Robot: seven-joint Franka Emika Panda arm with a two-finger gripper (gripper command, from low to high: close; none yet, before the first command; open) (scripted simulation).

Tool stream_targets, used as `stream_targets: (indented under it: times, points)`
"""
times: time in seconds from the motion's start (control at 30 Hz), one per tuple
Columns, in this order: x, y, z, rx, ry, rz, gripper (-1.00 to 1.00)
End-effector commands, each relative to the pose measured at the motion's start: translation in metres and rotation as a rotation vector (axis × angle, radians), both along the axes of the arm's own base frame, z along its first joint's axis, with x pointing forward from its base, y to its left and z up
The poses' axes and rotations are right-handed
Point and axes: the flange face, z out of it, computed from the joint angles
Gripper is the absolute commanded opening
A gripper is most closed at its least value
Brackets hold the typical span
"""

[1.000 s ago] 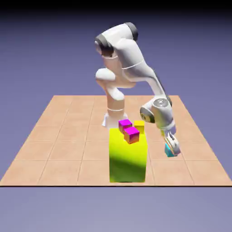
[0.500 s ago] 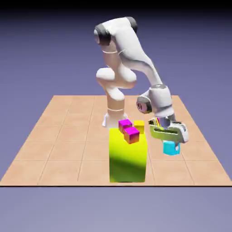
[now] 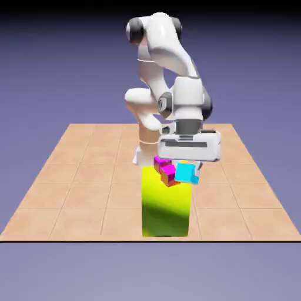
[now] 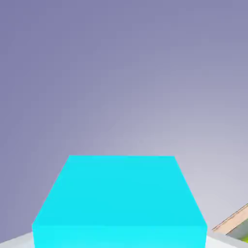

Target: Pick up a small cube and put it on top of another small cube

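Gripping the cyan cube (image 3: 187,173), the gripper (image 3: 187,166) hangs clear of the table (image 3: 76,176); the cube fills the hand view's lower half (image 4: 118,201). Just beside the gripper, toward the exterior view's left, two magenta cubes (image 3: 166,168) sit on a tall yellow block (image 3: 166,208).

The table (image 3: 82,182) has a surface of light brown tiles. On it stands a big yellow block (image 3: 166,208), near the front edge and about in the middle. Behind the yellow block, well in from the far edge of the table, stands the white base of the robot (image 3: 143,154). To both sides of the yellow block only bare tiles show.
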Motion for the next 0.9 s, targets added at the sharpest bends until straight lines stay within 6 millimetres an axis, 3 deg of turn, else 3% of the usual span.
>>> stream_targets:
  times: [0.0, 0.23, 0.47, 0.6, 0.73, 0.77, 0.8, 0.83, 0.87]
  points:
    - [-0.003, -0.008, 0.008, -0.002, 0.021, -0.019, -1.00]
    - [-0.042, -0.060, 0.034, 0.107, 0.212, -0.227, -1.00]
    - [-0.093, -0.084, 0.059, 0.312, 0.399, -0.366, -1.00]
    - [-0.109, -0.076, 0.036, 0.395, 0.521, -0.487, -1.00]
    - [-0.113, -0.063, -0.026, 0.395, 0.521, -0.487, -1.00]
    - [-0.114, -0.063, -0.032, 0.395, 0.521, -0.487, -1.00]
    - [-0.114, -0.063, -0.032, 0.395, 0.521, -0.487, 1.00]
    - [-0.114, -0.063, -0.032, 0.395, 0.521, -0.487, 1.00]
    - [-0.112, -0.065, -0.016, 0.396, 0.521, -0.487, 1.00]
